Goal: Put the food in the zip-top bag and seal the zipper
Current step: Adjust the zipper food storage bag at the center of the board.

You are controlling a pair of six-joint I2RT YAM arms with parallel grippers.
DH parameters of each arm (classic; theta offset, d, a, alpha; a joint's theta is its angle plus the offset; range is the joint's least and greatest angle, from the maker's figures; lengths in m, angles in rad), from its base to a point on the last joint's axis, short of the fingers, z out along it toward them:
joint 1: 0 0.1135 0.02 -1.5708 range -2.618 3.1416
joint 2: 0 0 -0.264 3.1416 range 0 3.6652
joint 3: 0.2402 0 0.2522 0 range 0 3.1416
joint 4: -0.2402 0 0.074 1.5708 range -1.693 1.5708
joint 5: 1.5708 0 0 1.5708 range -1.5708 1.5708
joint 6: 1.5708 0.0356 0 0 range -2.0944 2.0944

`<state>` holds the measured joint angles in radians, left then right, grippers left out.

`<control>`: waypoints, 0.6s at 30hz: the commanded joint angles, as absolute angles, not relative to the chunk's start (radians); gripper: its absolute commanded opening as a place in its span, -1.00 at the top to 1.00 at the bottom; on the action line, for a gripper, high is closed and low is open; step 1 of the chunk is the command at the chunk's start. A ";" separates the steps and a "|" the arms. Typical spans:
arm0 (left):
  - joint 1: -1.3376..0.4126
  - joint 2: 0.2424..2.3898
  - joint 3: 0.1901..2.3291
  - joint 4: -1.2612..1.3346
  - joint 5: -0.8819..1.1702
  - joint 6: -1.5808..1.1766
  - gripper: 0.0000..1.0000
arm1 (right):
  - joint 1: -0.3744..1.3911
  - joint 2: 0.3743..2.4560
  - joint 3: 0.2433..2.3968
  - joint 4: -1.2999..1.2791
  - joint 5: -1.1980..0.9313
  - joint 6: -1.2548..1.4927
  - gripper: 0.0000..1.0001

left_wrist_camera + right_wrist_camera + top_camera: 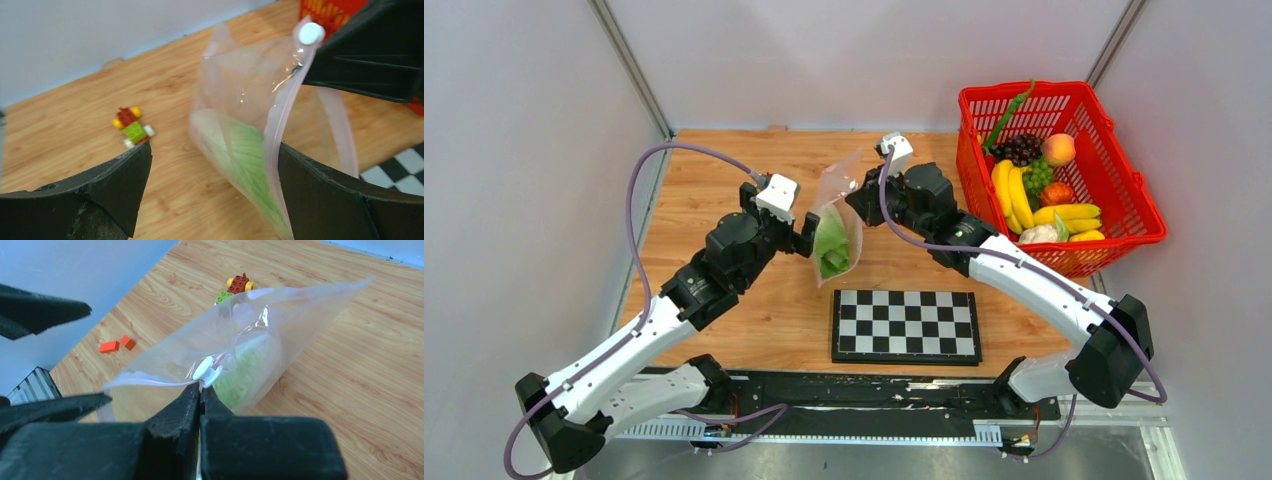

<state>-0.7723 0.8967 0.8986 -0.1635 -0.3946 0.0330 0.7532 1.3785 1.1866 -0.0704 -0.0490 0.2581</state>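
Top external view: the table (724, 180) carries a red basket (1139, 190) at its right edge and a board (905, 325) near the arms. The bag (842, 185) hangs above the wood between the two grippers, well left of the basket.

As for progress, one piece is in: the lettuce (831, 245) sits in the bottom of the bag. The rest of the food (1014, 195), including bananas, grapes, a peach and a long pod, lies heaped in the basket, but nothing shows that it is to be loaded, and the sealing looks to come next.

The right gripper (200, 390) is clenched on the zipper (280, 115), right beside its white slider (311, 33), and holds that end of the bag up. The left gripper (215, 160) is released, its jaws wide apart. The bag lies between them, with the pink strip running down close to one finger. I cannot tell whether it touches.

In the left wrist view two pink strips seem to part below the slider, so I judge the mouth to be open, though the film is clear and creased and this is hard to read. The lower end of the bag is cut off there. A small brick figure (132, 127) and two orange bricks (117, 344) lie on the wood beyond the bag. Neither shows in the top view.
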 commanded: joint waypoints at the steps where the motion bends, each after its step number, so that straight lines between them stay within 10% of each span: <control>1: -0.754 0.896 0.885 -0.133 -0.229 -0.138 -0.98 | 0.746 1.326 1.187 -0.044 -0.022 0.284 1.00; 9: -0.714 0.998 0.961 -0.152 -0.041 -0.166 -0.89 | 0.739 1.302 1.176 -0.046 -0.067 0.275 1.00; 18: -0.713 1.058 0.992 -0.146 -0.021 -0.197 0.13 | 0.715 1.324 1.198 -0.075 -0.130 0.266 1.00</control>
<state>-0.7174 1.0496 0.9325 -0.1753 -0.0490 -0.1749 0.7307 1.3365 1.1709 -0.0738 -0.0875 0.2642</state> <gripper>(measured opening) 0.569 0.015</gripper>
